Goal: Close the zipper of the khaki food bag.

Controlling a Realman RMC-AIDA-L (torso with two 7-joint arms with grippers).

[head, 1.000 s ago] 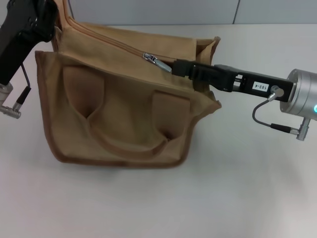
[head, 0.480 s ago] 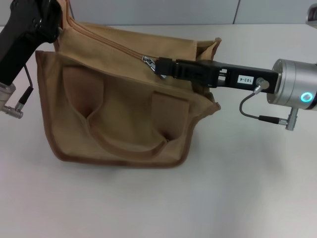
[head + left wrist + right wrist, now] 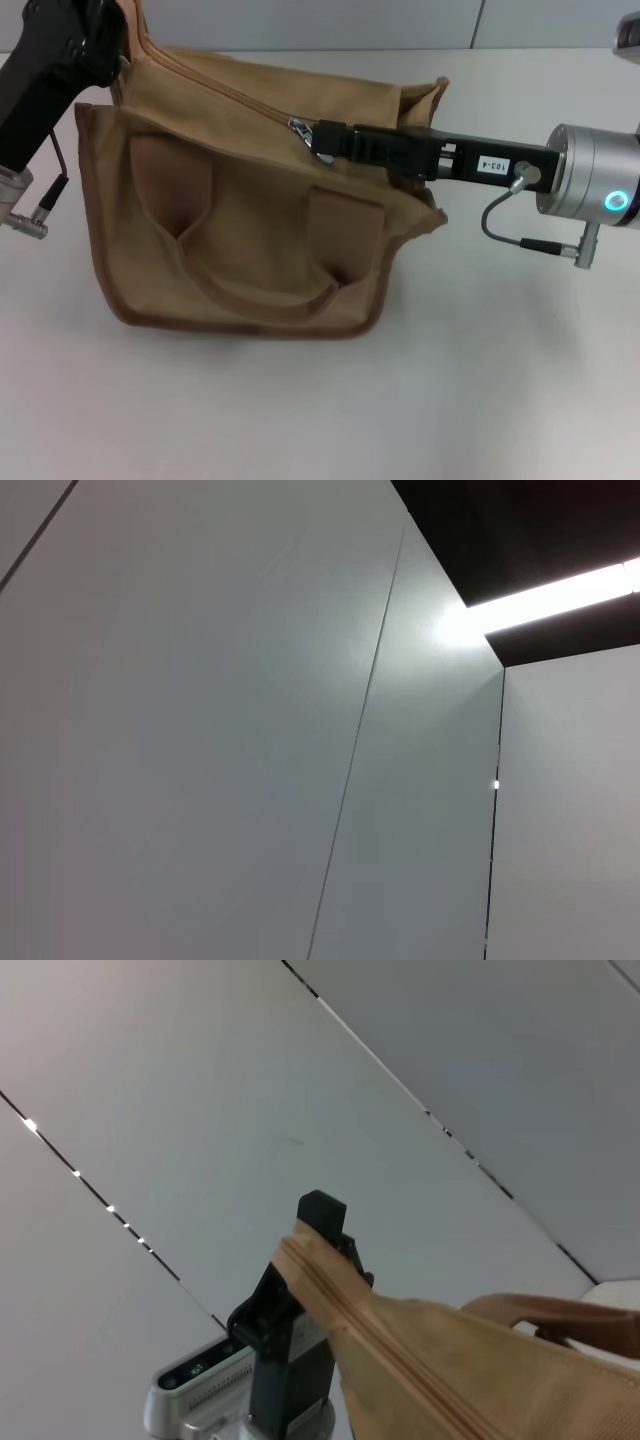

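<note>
Jaws: right gripper [image 3: 322, 140] reaches across the bag top, part open at the silver pull tab [image 3: 300, 127]; left gripper [image 3: 105, 45] clamps the bag's far-left top corner.
Bag: khaki food bag [image 3: 250, 230] stands on a white table [image 3: 480, 380], handles facing the viewer.
Zipper: zipper [image 3: 215, 85] runs diagonally along the top panel, tab near the middle.
Risk: tab could slip out if the fabric bunches; the corner could pull free of the left hold.
Writing: small white label [image 3: 495, 164] on the right arm, apparently "103-4".
</note>
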